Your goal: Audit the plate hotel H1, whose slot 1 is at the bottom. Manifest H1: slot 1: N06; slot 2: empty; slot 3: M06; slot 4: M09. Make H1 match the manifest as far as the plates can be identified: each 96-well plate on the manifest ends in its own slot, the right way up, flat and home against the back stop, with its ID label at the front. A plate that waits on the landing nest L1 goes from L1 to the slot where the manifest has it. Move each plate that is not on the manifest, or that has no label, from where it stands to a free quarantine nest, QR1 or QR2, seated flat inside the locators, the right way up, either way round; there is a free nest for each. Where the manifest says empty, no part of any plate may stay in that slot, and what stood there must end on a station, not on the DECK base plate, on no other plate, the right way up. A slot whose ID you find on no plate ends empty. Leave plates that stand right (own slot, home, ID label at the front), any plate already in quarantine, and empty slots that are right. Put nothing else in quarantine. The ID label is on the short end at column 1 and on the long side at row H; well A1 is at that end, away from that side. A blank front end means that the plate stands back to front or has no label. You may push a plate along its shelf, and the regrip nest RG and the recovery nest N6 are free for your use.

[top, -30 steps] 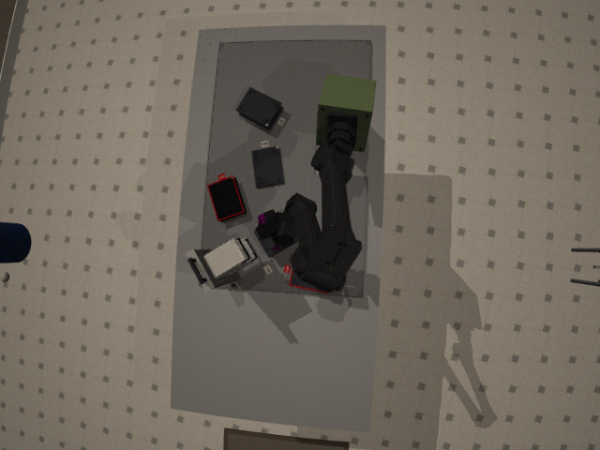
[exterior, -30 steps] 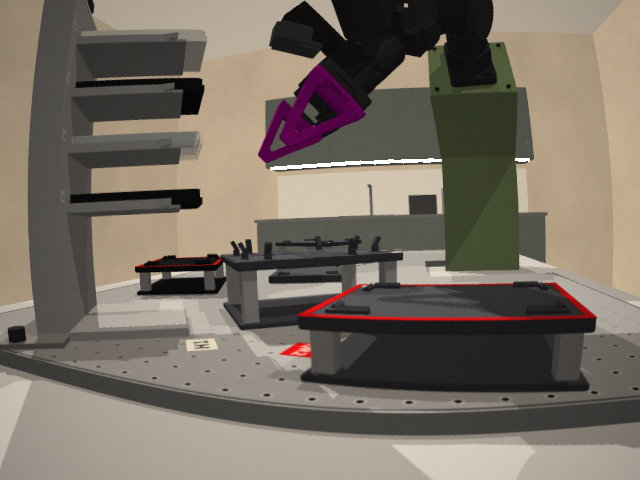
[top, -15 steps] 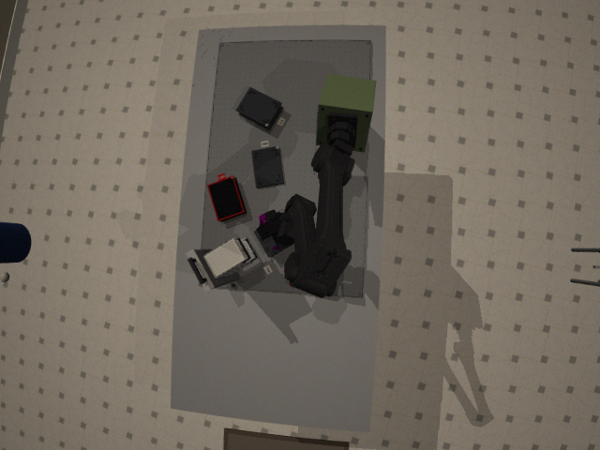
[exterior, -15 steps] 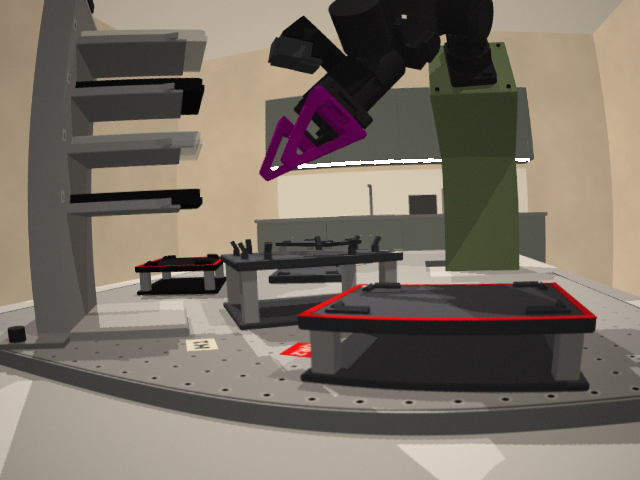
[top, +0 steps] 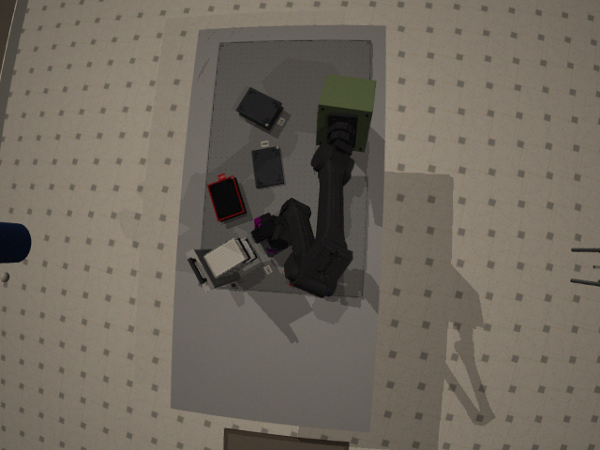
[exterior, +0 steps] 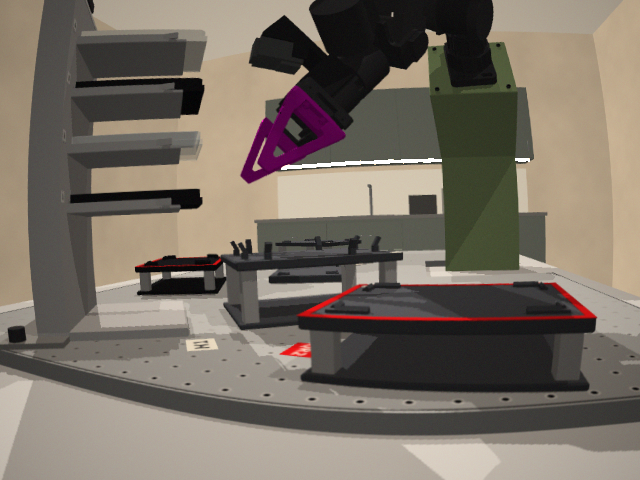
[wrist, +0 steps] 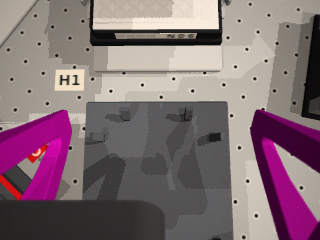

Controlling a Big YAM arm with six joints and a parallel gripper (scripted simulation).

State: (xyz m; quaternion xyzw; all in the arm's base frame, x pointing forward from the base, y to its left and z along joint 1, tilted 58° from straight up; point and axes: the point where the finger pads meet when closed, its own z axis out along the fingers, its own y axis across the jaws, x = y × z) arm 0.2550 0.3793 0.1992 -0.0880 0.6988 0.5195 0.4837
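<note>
The plate hotel H1 (exterior: 62,170) stands at the left of the deck. A dark plate (exterior: 136,196) lies in its bottom slot. Another dark plate (exterior: 155,91) lies in the third slot and sticks out past the shelf front. The second shelf holds a light, clear-looking plate. From above, a plate with white wells (top: 225,256) tops the hotel. In the wrist view a plate's front end (wrist: 156,35) carries a label that seems to read N06. My gripper (exterior: 253,170) is open and empty in front of the hotel, at about the height of the second and third shelves, above a bare grey nest (wrist: 157,165).
Two red-rimmed nests stand bare, one near the front (exterior: 447,304) and one behind the hotel (exterior: 178,263). A grey nest on legs (exterior: 310,258) sits mid-deck, and another dark nest (top: 259,107) farther off. The green arm pedestal (exterior: 478,155) is at the right. An H1 tag (wrist: 70,80) marks the deck.
</note>
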